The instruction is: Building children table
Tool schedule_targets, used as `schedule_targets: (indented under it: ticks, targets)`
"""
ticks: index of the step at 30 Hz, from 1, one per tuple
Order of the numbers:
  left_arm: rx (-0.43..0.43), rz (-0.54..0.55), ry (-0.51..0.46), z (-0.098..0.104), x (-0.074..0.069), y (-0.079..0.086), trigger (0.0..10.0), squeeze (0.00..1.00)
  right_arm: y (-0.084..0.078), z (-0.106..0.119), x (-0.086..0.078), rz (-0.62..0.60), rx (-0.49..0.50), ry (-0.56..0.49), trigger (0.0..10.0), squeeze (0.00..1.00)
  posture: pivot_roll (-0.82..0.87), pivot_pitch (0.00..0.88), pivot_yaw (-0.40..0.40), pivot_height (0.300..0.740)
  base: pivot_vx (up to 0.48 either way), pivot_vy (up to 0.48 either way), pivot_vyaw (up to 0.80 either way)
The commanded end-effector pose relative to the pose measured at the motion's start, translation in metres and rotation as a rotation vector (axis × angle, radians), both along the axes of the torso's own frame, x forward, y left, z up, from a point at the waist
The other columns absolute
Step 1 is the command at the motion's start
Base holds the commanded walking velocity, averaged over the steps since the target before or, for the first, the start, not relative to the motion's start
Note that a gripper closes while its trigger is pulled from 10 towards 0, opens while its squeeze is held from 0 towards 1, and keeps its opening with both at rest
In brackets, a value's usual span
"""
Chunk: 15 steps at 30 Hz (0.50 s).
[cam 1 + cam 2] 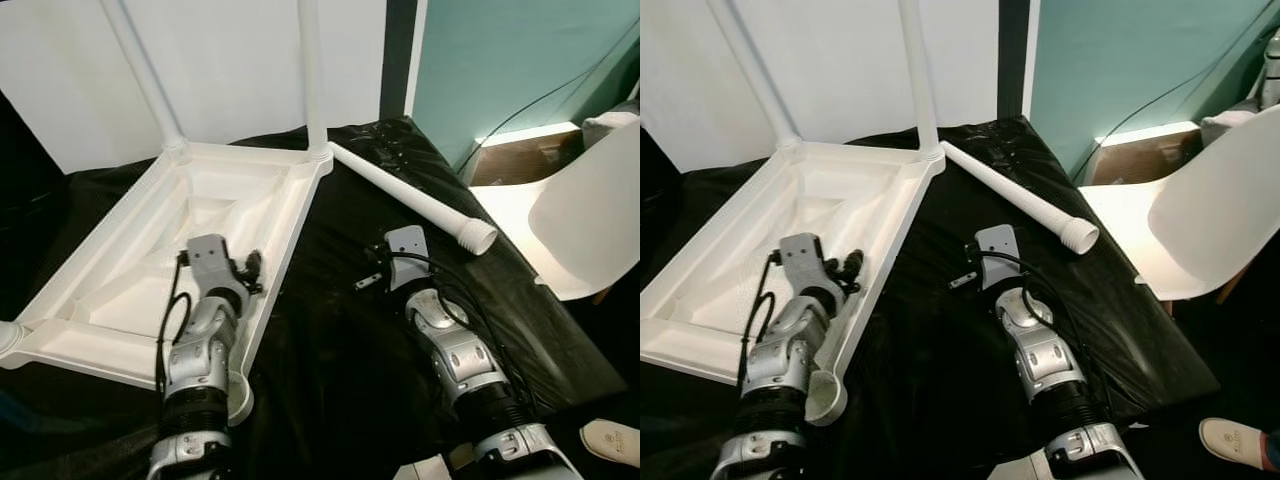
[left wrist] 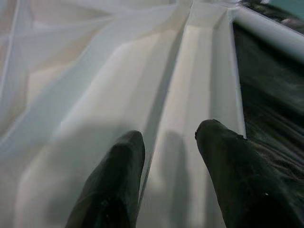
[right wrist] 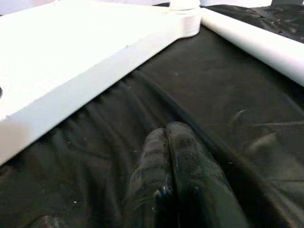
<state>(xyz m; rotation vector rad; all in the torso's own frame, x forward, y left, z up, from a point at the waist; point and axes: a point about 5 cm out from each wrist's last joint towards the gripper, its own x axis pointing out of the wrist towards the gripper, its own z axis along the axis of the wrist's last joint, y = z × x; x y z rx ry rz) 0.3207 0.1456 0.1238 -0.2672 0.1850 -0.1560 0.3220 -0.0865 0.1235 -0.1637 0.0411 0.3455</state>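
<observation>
A white plastic table top [image 1: 130,260] lies upside down on a black cloth [image 1: 340,330]. Two white legs [image 1: 311,80] stand upright in its far corners. A third leg [image 1: 410,197] lies loose on the cloth, running from the table's far right corner toward the right. My left gripper [image 2: 168,135] is open and hovers just above the ribbed underside of the top, near its right rim. My right gripper [image 3: 166,130] is shut on nothing and rests low over the cloth, between the table's rim [image 3: 71,71] and the loose leg [image 3: 256,42].
A round leg socket [image 1: 240,395] sits at the table's near right corner, beside my left arm. A white chair [image 1: 590,210] stands close on the right. A brown box [image 1: 520,160] and a cable are by the teal wall. A slipper [image 1: 612,440] lies on the floor.
</observation>
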Motion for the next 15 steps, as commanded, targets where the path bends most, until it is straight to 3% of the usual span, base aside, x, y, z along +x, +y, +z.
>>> schedule_targets:
  ticks: [1,10,15]
  targets:
    - [-0.056,-0.374,-0.093,0.011,-0.009,-0.022,10.0,0.0,0.002,-0.004,-0.001,0.001,0.004,0.019,10.0,0.0,-0.01,0.0,0.063,0.74,0.0,0.0,0.0]
    - [-0.048,-0.451,-0.139,0.027,-0.018,-0.022,10.0,0.0,0.002,-0.004,-0.001,0.002,0.004,0.021,10.0,0.0,0.0,0.0,0.065,0.74,0.0,0.0,0.0]
    - [0.042,-0.443,-0.148,0.035,-0.021,-0.011,10.0,0.0,0.003,-0.004,-0.001,0.0,0.004,0.021,10.0,0.0,-0.01,0.0,0.069,0.74,0.0,0.0,0.0]
